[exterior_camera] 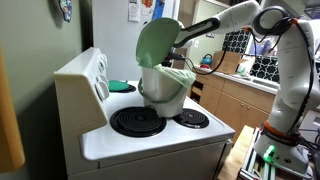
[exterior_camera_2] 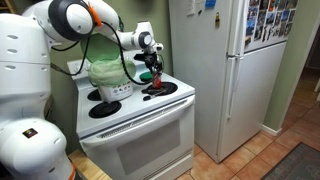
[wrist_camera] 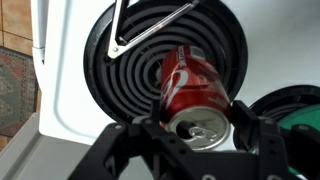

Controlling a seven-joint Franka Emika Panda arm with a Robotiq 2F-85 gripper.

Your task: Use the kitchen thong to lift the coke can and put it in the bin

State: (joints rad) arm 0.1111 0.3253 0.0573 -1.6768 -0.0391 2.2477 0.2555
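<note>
Red coke can (wrist_camera: 192,90) looks clenched in the claw (wrist_camera: 200,138) over the burner near the table's (exterior_camera_2: 140,113) fridge-side edge, tongs (wrist_camera: 150,30) idle beneath, and needs a level, high carry to the bin in the table's middle.

Home kitchen: white coil stove (exterior_camera_2: 140,135), fridge (exterior_camera_2: 225,80), wooden cabinets (exterior_camera: 230,100).

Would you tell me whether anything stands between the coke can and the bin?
Nothing visible does. The coke can sits at the hand, beside the bin on the stove, and the bin's green lid stands raised.
</note>
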